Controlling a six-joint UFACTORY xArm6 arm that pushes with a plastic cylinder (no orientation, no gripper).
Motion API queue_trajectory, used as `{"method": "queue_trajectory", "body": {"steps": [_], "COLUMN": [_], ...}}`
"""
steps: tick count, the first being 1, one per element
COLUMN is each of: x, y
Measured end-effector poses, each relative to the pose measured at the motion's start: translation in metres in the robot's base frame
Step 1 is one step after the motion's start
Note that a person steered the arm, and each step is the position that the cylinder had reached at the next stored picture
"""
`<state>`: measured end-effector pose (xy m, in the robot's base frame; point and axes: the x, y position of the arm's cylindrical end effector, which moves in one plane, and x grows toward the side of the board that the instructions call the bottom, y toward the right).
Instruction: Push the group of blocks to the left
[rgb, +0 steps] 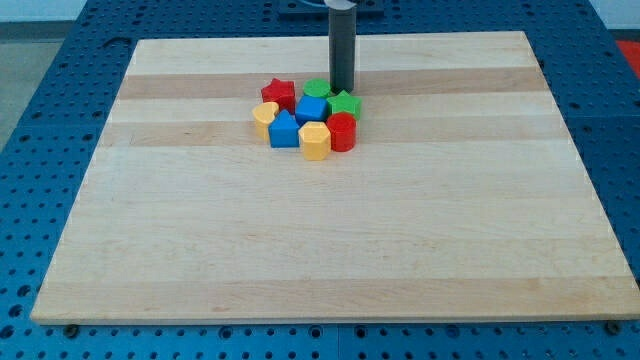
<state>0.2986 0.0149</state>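
Note:
A tight group of blocks sits on the wooden board (330, 250) above its middle. It holds a red star (278, 93), a green round block (318, 89), a blue cube (311, 109), a green star (344, 103), a yellow block (265, 118), a blue house-shaped block (284, 130), a yellow hexagonal block (315, 140) and a red cylinder (342, 131). My tip (342, 90) stands at the group's top right edge, between the green round block and the green star, touching or almost touching them.
The board lies on a blue perforated table (40, 120) that shows on all sides. The rod rises straight up out of the view's top.

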Motion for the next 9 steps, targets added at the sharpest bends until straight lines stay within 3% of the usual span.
{"method": "queue_trajectory", "body": {"steps": [2,3,4,5,7,9], "x": [-0.008,-0.008,-0.003,0.021,0.088,0.111], "y": [0.102,0.106,0.146,0.2,0.19,0.115]}}
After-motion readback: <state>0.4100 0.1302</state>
